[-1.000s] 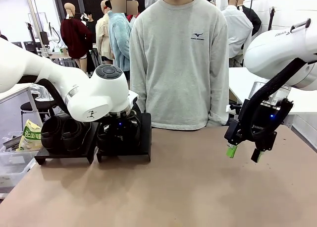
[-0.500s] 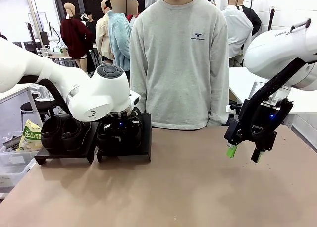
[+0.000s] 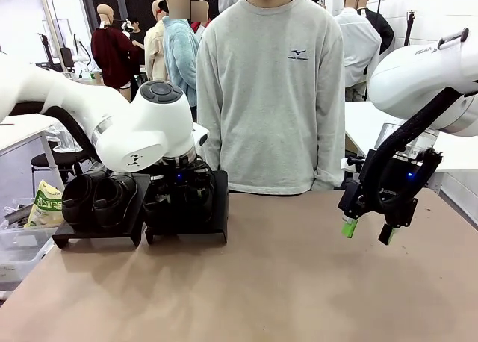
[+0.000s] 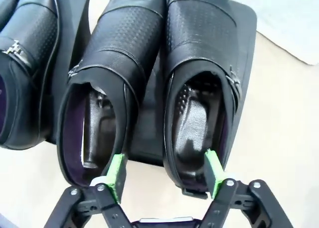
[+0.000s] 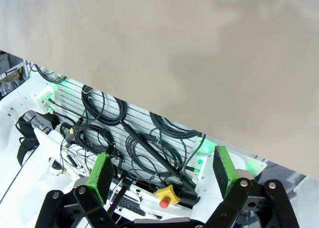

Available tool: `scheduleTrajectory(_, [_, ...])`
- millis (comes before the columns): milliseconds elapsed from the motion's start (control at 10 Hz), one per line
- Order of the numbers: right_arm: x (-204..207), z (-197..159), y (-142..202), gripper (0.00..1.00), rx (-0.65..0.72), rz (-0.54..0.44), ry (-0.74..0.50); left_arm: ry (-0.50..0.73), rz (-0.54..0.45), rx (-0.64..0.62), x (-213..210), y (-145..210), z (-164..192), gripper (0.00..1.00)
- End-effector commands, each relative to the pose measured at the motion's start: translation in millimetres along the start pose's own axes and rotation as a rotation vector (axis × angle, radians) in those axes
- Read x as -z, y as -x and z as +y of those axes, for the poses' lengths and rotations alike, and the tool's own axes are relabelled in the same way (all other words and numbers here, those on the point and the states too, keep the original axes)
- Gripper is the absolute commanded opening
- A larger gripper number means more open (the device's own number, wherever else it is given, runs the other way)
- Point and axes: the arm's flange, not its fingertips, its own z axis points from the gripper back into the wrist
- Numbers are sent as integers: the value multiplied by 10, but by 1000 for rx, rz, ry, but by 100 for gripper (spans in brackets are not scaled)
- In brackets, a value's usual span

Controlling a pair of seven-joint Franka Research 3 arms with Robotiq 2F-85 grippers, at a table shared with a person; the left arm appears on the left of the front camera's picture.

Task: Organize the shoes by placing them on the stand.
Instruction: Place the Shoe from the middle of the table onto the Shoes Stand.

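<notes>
Clearly, the left gripper (image 4: 164, 175), black with green pads, is seen at the bottom of the left wrist frame with its fingers spread apart and nothing held between them. The pads straddle the heel ends of two black perforated leather dress shoes (image 4: 149, 88) that lie side by side on the matte-black sloped stand (image 4: 246, 29), toes toward the top of the frame. One pad sits at the heel rim of the left-hand shoe, the other at the heel opening of the right-hand shoe; whether either pad touches leather cannot be told. A third buckled black shoe (image 4: 25, 73) is seen at the left edge.

If this step is judged to be the release and retreat, it is best done by drawing the open fingers straight back along their own axis, so that no heel is caught and dragged off the slope. Sideways motion should be avoided.

From the front view, what the wrist camera leaves out is supplied: the stand (image 3: 219, 207) sits at centre left of the brown table (image 3: 284, 282), with a second rack holding another pair of shoes (image 3: 97, 200) beside it. The right gripper (image 3: 366, 231) hangs well apart at the right, fingers apart and empty, as is confirmed in the right wrist view (image 5: 162, 175).
</notes>
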Motion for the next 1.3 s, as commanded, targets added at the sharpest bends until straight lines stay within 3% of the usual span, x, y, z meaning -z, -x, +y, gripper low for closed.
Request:
scheduleTrajectory(0, [-22,8,-9,100,-6,8,6,7,20,-1,-144,64,60,100])
scheduleTrajectory(500, [-22,8,-9,100,-6,8,6,101,-74,-29,-494,127,127,100])
scheduleTrajectory(600, [-22,8,-9,100,-6,8,6,49,-48,-14,-348,32,32,100])
scheduleTrajectory(1200, [-22,8,-9,100,-6,8,6,49,-48,-14,-348,32,32,100])
